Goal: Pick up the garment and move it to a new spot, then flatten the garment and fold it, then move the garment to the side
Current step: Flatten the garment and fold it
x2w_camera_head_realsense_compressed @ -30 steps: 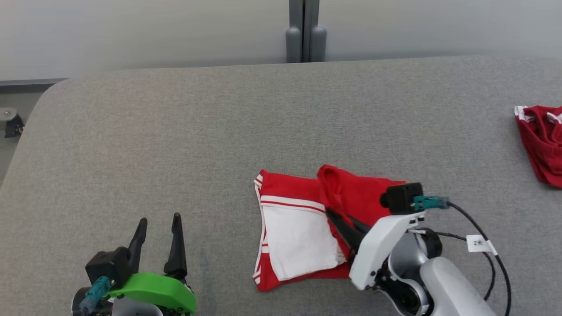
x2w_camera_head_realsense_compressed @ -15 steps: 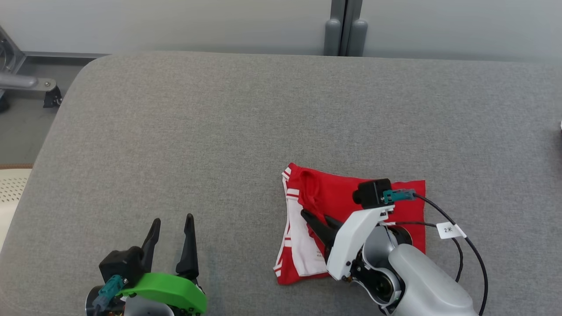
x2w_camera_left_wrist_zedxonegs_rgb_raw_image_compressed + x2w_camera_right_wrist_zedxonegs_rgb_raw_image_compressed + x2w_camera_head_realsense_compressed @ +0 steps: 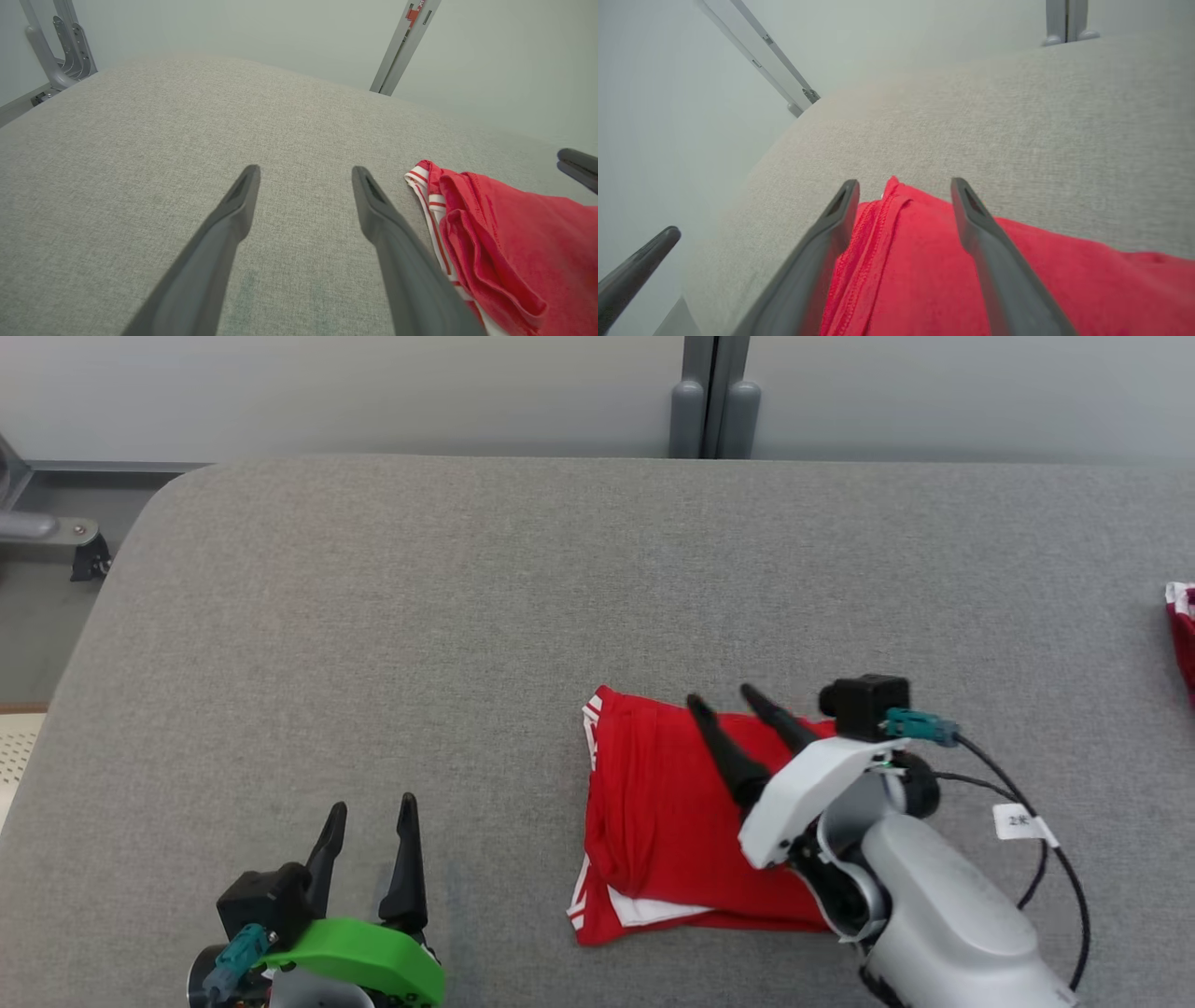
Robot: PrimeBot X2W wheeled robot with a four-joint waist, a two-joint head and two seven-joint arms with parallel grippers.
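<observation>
While hovering over folded red garment (image 3: 653,803) on grey surface (image 3: 373,616), right gripper (image 3: 720,693) spread wide, empty. Looks light, limp; bound to sag, unfold if lifted by one layer. Better pinch all layers at thick edge left of fingertips. Left gripper (image 3: 372,803) open too, well off left. Corner under right arm hidden; second red cloth (image 3: 1184,635) far right, cut off.

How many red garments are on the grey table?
2. The folded garment lies at the front middle, under the right gripper. A second red piece shows at the right edge, mostly cut off; others may be hidden.
</observation>
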